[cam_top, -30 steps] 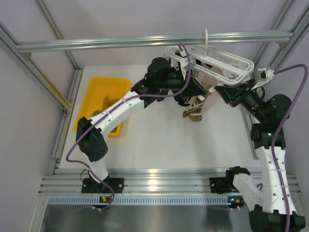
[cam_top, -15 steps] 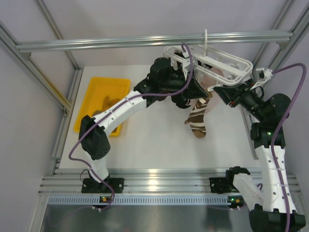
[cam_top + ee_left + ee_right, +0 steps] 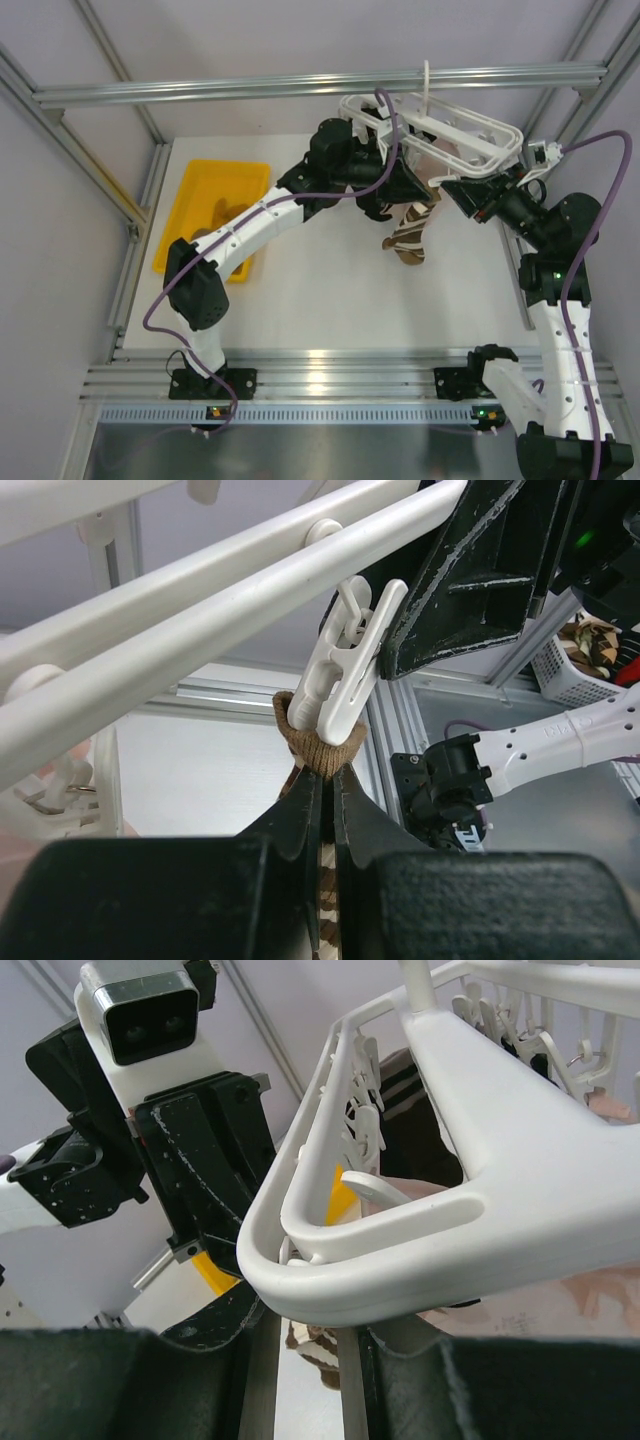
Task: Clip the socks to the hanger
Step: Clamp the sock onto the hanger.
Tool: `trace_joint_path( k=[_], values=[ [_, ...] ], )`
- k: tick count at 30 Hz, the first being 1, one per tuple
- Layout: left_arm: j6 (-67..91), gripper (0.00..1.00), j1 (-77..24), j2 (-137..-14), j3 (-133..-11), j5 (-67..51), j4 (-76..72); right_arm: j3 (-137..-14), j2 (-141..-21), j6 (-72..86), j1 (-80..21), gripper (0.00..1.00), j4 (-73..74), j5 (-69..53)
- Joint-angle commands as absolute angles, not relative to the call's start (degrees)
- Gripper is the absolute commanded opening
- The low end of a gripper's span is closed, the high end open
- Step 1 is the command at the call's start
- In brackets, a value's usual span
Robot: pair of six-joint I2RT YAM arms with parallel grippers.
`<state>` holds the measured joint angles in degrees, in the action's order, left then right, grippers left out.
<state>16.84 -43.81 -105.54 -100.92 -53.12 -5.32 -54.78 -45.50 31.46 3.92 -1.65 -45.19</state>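
Note:
A brown sock with cream stripes (image 3: 408,236) hangs below the white hanger (image 3: 470,128). My left gripper (image 3: 322,780) is shut on the sock just under its brown cuff (image 3: 322,750). The lower end of a white clip (image 3: 345,670) overlaps the cuff's top edge. In the top view my left gripper (image 3: 400,196) sits under the hanger's left part. My right gripper (image 3: 300,1355) is shut on the rounded corner of the hanger's frame (image 3: 450,1210), and the striped sock (image 3: 318,1345) shows below between its fingers. A pale pink sock (image 3: 570,1300) hangs on the hanger.
The hanger's hook goes over a long aluminium bar (image 3: 300,85) across the back. A yellow tray (image 3: 215,185) lies on the white table at the left, partly under the left arm. Frame posts stand along both sides of the table.
The striped sock swung down and outward under the hanger, then drew back up. My left gripper stayed almost in place. The right gripper kept its hold.

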Motion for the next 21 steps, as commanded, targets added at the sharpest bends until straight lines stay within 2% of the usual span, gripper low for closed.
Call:
trace_joint_path(
  k=[1, 21],
  values=[
    [17.8, 0.00, -43.2, -104.7, -102.1, -54.2, -9.8, -57.0, -45.2, 29.6, 4.2, 0.00, -1.0, -48.2],
    [16.3, 0.00, -41.7, -104.0, -102.0, -55.4, -9.4, -57.7, -45.6, 29.3, 4.5, 0.00, -0.8, -48.6]
  ],
)
